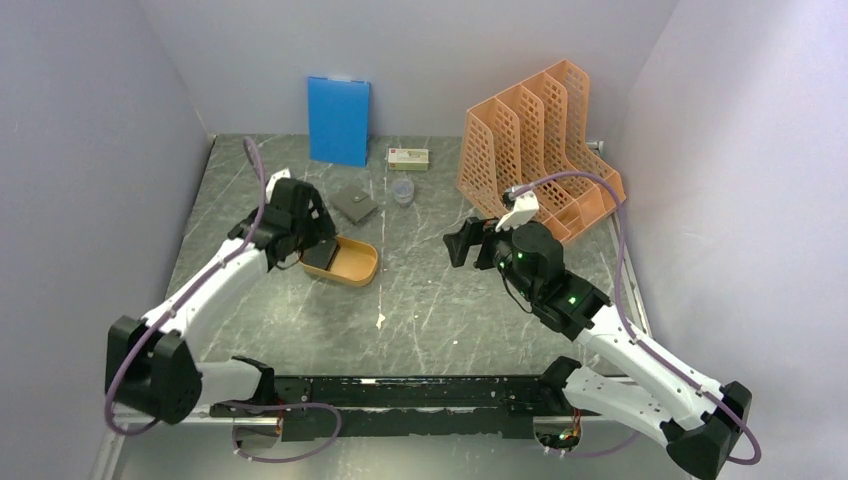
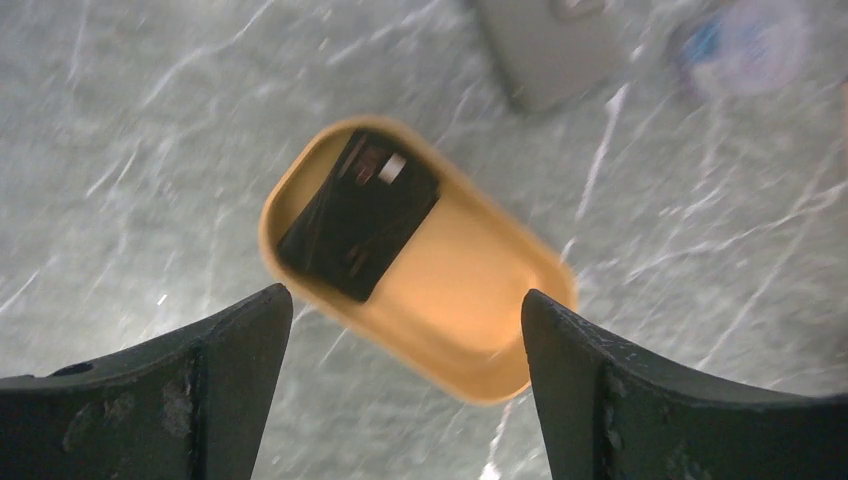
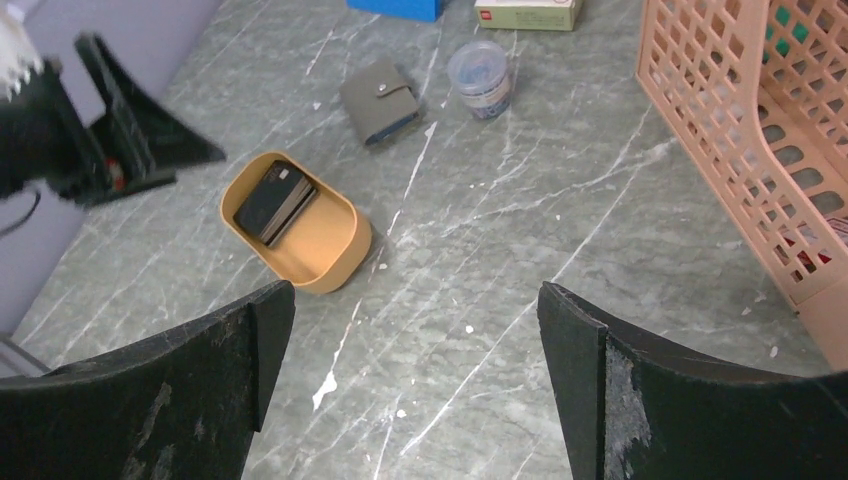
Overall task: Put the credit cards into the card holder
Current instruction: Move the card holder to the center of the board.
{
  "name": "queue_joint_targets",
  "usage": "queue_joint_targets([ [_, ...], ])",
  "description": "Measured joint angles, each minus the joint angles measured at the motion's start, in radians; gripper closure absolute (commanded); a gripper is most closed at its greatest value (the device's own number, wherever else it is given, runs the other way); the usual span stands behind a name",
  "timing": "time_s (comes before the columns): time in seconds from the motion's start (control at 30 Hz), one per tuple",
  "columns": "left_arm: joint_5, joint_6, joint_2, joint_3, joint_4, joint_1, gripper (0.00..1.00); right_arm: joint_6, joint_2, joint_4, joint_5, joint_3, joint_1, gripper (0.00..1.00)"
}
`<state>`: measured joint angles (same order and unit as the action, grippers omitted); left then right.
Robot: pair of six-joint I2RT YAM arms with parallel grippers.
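Left of centre on the grey marbled counter (image 1: 430, 310), the credit cards (image 2: 358, 215) lie as a small dark stack inside the orange oval tray (image 2: 470, 300), crowded into its upper-left end. The left claw (image 1: 312, 245) hovers just above that tray, jaws spread wide with nothing between them. From its own camera the stack sits up and left of the gap rather than in it. The card holder (image 3: 378, 98) lies flat on the counter just beyond the tray, toward the top of the frame, beside a small clear pot (image 3: 480, 78). It looks closed, with a snap on its flap. The right claw (image 3: 415, 290) hangs over the middle of the counter, likewise gaping and empty, well apart from everything. The step in hand looks to me like moving the left claw to the card holder. I'd shift the left claw beyond the tray so the holder falls between the jaws, and turn the wrist so they close across the holder. I'd come down slowly, since a thin holder flat on the counter could slip. The right claw will likely have to steady or open the holder.
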<state>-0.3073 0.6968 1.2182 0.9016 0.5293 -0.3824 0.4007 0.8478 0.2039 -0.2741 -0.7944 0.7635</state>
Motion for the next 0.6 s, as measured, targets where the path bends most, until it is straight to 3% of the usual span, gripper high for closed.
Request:
queue_joint_targets([
  [0.3,0.129,0.013,0.364,0.285,-0.192,0.063,0.14,0.011,0.004,-0.003,0.020,0.009,0.000,0.05],
  [0.6,0.138,-0.002,0.743,0.524,-0.232,0.089,0.09,0.005,0.019,-0.001,0.024,0.012,0.000,0.05],
])
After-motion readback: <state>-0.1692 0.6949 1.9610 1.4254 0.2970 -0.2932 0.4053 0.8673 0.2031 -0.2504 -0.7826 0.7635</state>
